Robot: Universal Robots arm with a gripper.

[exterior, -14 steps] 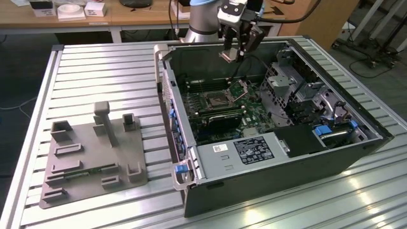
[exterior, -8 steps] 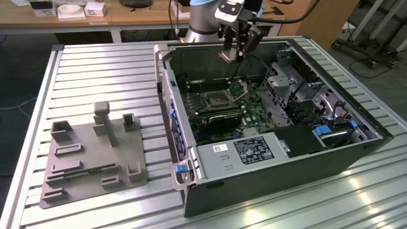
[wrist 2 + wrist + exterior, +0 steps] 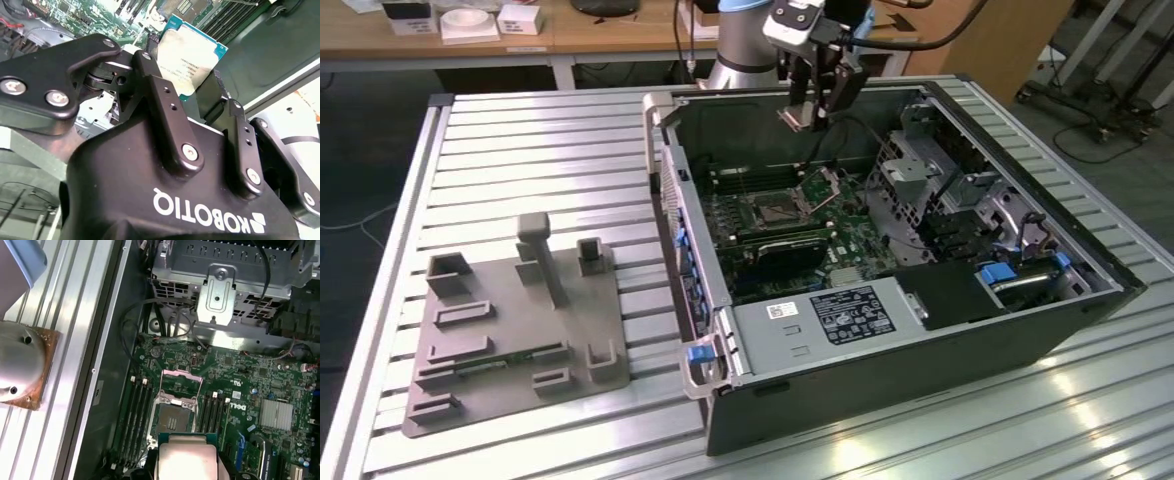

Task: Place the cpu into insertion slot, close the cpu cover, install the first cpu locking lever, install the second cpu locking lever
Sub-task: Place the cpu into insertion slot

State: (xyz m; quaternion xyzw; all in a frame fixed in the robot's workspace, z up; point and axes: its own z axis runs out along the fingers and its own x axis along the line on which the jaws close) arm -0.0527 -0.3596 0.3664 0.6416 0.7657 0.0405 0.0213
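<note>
Silvery-grey metal tops the cpu (image 3: pixel 192 52), and we see it clamped by opposite edges between the two black fingers (image 3: pixel 167 105) of the tool (image 3: pixel 185 70), its green rim showing round the lid. In the first wrist view the cpu (image 3: pixel 187 457) hangs in the air over the green board (image 3: pixel 235 370), just short of the slot (image 3: pixel 175 417) and not touching it. The slot lies bare, its dark centre uncovered. Its cover (image 3: pixel 182 374) stands tipped up on the hinge at the slot's far edge, with the board visible through the window. Long memory slots (image 3: pixel 137 415) run along both sides of the slot, and a finned heatsink (image 3: pixel 276 415) sits further out on the board. A perforated metal cage (image 3: pixel 220 295) rises beyond the cover.

In the exterior view the tool (image 3: pixel 803 112) hangs above the open case (image 3: pixel 894 360), over its far wall and higher than the slot (image 3: pixel 767 210). The case lies on its side on the slatted metal table (image 3: pixel 534 150). A grey fixture (image 3: pixel 507 330) with upright posts rests on the table, well apart from the case, toward the exterior view's left.
</note>
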